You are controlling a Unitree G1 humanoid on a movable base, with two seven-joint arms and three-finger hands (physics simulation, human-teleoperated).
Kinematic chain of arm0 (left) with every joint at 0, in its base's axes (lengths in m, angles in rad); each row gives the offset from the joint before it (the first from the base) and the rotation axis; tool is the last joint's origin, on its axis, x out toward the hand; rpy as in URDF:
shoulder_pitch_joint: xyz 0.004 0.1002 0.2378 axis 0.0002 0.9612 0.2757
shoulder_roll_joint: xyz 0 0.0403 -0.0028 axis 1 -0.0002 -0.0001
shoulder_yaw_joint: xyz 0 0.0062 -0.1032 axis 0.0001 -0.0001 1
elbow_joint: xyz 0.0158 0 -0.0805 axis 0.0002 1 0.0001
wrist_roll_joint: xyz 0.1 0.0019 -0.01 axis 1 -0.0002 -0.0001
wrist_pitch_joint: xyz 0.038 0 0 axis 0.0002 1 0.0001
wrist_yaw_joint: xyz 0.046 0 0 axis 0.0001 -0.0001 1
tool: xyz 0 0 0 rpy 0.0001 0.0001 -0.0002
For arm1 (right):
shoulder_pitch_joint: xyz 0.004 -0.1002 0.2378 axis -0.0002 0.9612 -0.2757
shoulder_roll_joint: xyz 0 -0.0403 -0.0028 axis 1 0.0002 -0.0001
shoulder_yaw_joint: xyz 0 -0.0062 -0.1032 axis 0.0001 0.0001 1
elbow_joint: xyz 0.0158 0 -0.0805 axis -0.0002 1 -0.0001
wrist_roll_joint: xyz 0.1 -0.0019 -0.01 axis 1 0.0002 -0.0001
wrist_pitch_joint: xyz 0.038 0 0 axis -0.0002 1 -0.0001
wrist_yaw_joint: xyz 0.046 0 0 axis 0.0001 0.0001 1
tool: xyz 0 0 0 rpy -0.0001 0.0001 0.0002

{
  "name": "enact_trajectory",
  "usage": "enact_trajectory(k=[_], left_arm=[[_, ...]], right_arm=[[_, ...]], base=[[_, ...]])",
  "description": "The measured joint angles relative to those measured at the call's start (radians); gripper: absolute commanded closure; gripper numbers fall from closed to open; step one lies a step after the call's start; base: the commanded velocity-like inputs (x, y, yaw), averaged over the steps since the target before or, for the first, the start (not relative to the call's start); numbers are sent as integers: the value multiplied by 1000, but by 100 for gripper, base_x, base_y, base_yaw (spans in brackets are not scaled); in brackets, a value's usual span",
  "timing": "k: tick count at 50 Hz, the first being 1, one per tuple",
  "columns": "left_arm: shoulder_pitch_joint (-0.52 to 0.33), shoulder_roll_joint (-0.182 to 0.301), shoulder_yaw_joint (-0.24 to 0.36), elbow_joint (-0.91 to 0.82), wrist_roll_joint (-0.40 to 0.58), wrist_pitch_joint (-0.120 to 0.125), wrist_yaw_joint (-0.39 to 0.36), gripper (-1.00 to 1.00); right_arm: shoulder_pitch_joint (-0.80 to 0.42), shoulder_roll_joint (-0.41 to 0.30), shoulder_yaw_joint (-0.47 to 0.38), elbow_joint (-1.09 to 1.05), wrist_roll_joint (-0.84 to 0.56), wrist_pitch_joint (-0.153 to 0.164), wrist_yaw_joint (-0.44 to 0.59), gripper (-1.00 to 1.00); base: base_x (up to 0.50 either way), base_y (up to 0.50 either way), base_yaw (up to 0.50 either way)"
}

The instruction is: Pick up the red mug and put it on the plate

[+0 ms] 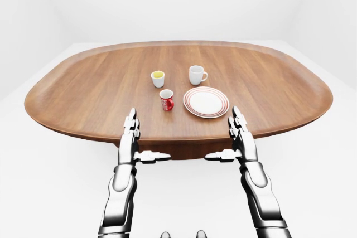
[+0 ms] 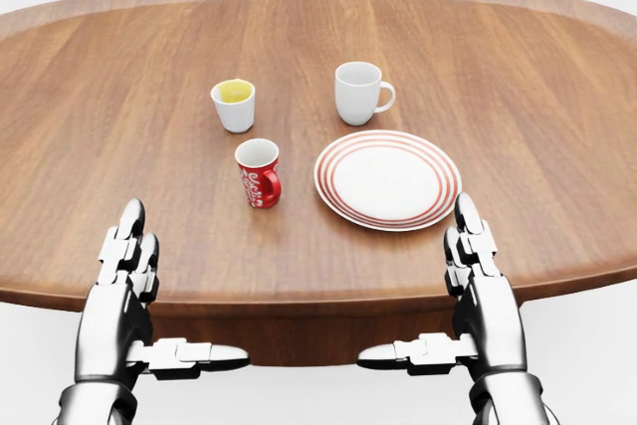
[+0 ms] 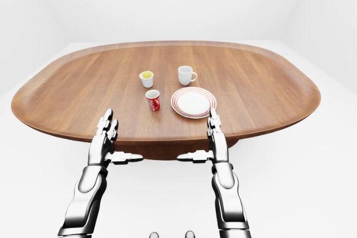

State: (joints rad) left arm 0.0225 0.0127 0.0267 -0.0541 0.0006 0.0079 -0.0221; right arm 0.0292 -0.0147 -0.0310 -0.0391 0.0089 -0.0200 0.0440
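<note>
The red mug (image 2: 259,174) stands upright on the wooden table (image 2: 119,126), just left of the white plate with red rings (image 2: 387,178). My left hand (image 2: 149,296) is open at the table's near edge, below and left of the mug. My right hand (image 2: 453,291) is open at the near edge, below the plate's right side. Both hands are empty, fingers straight and thumbs pointing inward. Neither touches the mug or the plate.
A white cup with yellow contents (image 2: 234,105) stands above the red mug. A white mug with a handle (image 2: 359,93) stands above the plate. The oval table has a flat top. White floor surrounds it.
</note>
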Motion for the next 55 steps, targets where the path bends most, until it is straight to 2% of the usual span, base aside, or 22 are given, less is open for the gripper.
enact_trajectory(k=[6,11,14,18,20,45,55], left_arm=[[-6,2,4,-1,-2,6,1,-100],[-23,8,15,-4,-5,22,3,-100],[-41,15,24,-3,-7,38,3,-100],[-72,27,37,-5,-9,73,-1,-100],[-89,33,43,-6,-10,79,-4,-100],[-333,126,112,-3,-47,79,-29,-100],[-403,156,125,7,-53,79,-31,-100]], right_arm=[[-10,-2,-4,3,1,6,-3,-100],[-33,-6,-13,-6,8,34,-7,-100],[-54,-10,-15,-12,10,59,-9,-100],[-89,-16,-20,-14,9,94,-14,-100],[-107,-20,-25,-12,10,107,-16,-100],[-283,-94,-91,44,54,107,-14,-100],[-337,-123,-110,25,57,107,-17,-100]], base=[[0,0,0],[0,0,0],[0,0,0],[0,0,0],[0,0,0],[0,0,0],[0,0,0]])
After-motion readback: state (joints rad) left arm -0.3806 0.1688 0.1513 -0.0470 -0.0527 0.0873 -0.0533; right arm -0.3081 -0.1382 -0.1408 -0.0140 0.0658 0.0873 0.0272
